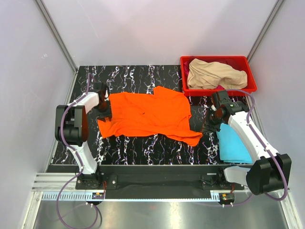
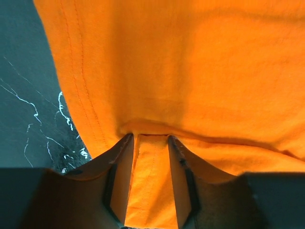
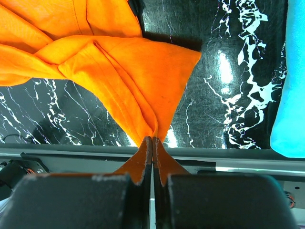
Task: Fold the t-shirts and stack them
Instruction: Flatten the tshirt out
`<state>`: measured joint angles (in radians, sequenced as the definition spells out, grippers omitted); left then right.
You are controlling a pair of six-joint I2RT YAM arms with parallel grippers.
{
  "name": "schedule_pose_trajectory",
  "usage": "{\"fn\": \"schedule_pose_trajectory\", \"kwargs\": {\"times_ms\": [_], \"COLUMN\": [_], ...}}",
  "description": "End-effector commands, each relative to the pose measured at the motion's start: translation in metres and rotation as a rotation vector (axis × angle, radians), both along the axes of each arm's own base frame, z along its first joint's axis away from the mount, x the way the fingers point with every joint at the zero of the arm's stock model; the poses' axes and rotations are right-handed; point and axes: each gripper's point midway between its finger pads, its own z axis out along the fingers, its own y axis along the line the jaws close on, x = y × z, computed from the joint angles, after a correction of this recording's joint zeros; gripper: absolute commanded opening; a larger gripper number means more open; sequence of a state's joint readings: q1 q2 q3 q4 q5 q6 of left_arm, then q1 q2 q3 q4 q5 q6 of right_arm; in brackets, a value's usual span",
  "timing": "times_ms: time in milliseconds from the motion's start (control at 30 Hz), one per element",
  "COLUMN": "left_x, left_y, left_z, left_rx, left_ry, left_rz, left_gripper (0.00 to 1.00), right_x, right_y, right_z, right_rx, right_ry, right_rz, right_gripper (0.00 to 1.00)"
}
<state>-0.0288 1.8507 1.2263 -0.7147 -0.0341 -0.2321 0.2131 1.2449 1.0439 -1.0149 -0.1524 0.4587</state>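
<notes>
Left gripper point(image 2: 150, 143) closing on orange t-shirt fold and right gripper point(image 3: 152, 141) pinching orange t-shirt point(image 1: 147, 114) edge, blue t-shirt point(image 1: 231, 145) just beside, beige t-shirt point(image 1: 214, 74) in red bin point(image 1: 251, 78)

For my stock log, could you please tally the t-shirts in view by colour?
orange t-shirt: 1
light blue t-shirt: 1
beige t-shirt: 1
Total: 3

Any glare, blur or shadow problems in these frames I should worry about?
Top external: even light, sharp, and the orange t-shirt is well exposed. Left wrist: the shirt fills the frame in soft focus, and the left fingers are dark and shadowed. Right wrist: bright glare patches on the glossy table, and the right fingers pick up an orange tint.
</notes>
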Motion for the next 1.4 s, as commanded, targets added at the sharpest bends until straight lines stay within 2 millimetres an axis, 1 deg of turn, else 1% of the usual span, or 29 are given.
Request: {"fn": "schedule_pose_trajectory", "kwargs": {"times_ms": [0,67,233,367,400,467,500,567,600,633,667,700,733,767,800,833,867,900,933,967,1000,1067,1100,1133,1200,1267,1300,1333,1367], "left_x": [0.022,0.024,0.025,0.023,0.023,0.024,0.026,0.036,0.042,0.055,0.061,0.070,0.078,0.090,0.099,0.104,0.113,0.116,0.118,0.120,0.119,0.111,0.109,0.105,0.091,0.072,0.063,0.055,0.039], "left_y": [0.007,0.007,0.006,0.008,0.008,0.007,0.007,0.007,0.008,0.008,0.008,0.007,0.007,0.006,0.006,0.006,0.006,0.007,0.007,0.007,0.010,0.007,0.005,0.001,0.005,0.007,0.012,0.014,0.016], "left_z": [0.017,0.017,0.016,0.019,0.026,0.041,0.062,0.097,0.125,0.154,0.180,0.201,0.221,0.259,0.281,0.298,0.339,0.358,0.379,0.412,0.430,0.457,0.474,0.484,0.512,0.535,0.545,0.553,0.567], "left_rx": [0.031,0.031,0.023,0.032,0.033,0.030,0.023,0.020,0.017,0.011,-0.001,-0.009,-0.012,-0.022,-0.025,-0.024,-0.024,-0.014,-0.009,-0.006,0.005,-0.024,-0.033,-0.048,-0.035,-0.012,-0.005,-0.001,0.011], "left_ry": [-0.078,-0.080,-0.078,-0.078,-0.093,-0.121,-0.172,-0.274,-0.362,-0.450,-0.526,-0.588,-0.638,-0.732,-0.795,-0.839,-0.935,-0.976,-1.026,-1.100,-1.144,-1.222,-1.274,-1.301,-1.380,-1.440,-1.467,-1.489,-1.527], "left_rz": [-0.006,-0.006,-0.007,-0.011,-0.007,0.006,0.025,0.055,0.083,0.097,0.105,0.116,0.117,0.116,0.105,0.094,0.092,0.075,0.063,0.050,0.041,0.009,-0.002,-0.028,-0.078,-0.090,-0.079,-0.073,-0.071], "left_gripper": [0.36,0.30,0.24,0.03,0.00,0.00,0.00,0.00,0.00,0.00,0.00,0.00,0.00,0.00,0.00,0.00,0.00,0.00,0.00,0.00,0.00,0.00,0.00,0.00,0.00,0.00,0.00,0.00,0.00], "right_x": [0.005,0.005,0.004,0.005,0.008,0.015,0.021,0.047,0.062,0.084,0.096,0.120,0.131,0.141,0.159,0.167,0.173,0.183,0.187,0.188,0.188,0.183,0.177,0.172,0.152,0.134,0.115,0.102,0.076], "right_y": [0.005,0.005,0.005,0.006,0.006,0.005,0.005,-0.003,-0.003,-0.006,-0.006,-0.002,0.000,0.002,0.005,0.001,-0.001,-0.003,-0.007,-0.009,-0.012,-0.016,-0.016,-0.014,-0.015,-0.011,-0.013,-0.005,-0.007], "right_z": [0.004,0.004,0.003,0.003,0.003,0.004,0.002,0.018,0.021,0.042,0.050,0.070,0.080,0.092,0.121,0.136,0.147,0.189,0.207,0.225,0.261,0.295,0.325,0.340,0.385,0.412,0.437,0.448,0.473], "right_rx": [0.026,0.026,0.026,0.026,0.026,0.014,0.004,-0.049,-0.063,-0.085,-0.093,-0.085,-0.082,-0.074,-0.063,-0.084,-0.094,-0.086,-0.100,-0.104,-0.096,-0.088,-0.067,-0.045,-0.010,0.031,0.049,0.087,0.115], "right_ry": [-0.022,-0.022,-0.016,-0.016,-0.017,-0.030,-0.029,-0.099,-0.124,-0.202,-0.232,-0.281,-0.304,-0.326,-0.392,-0.431,-0.448,-0.554,-0.600,-0.644,-0.736,-0.820,-0.899,-0.939,-1.072,-1.160,-1.247,-1.288,-1.381], "right_rz": [0.018,0.018,0.017,0.018,0.018,0.014,0.012,-0.020,-0.026,-0.039,-0.047,-0.050,-0.052,-0.054,-0.058,-0.073,-0.080,-0.085,-0.097,-0.105,-0.113,-0.136,-0.138,-0.127,-0.120,-0.085,-0.074,-0.024,-0.006], "right_gripper": [0.00,0.00,0.00,0.00,0.00,0.00,0.00,0.00,0.00,0.00,0.00,0.00,0.00,0.00,0.00,0.00,0.00,0.00,0.00,0.00,0.00,0.00,0.00,0.00,0.00,0.00,0.00,0.00,0.00]}}
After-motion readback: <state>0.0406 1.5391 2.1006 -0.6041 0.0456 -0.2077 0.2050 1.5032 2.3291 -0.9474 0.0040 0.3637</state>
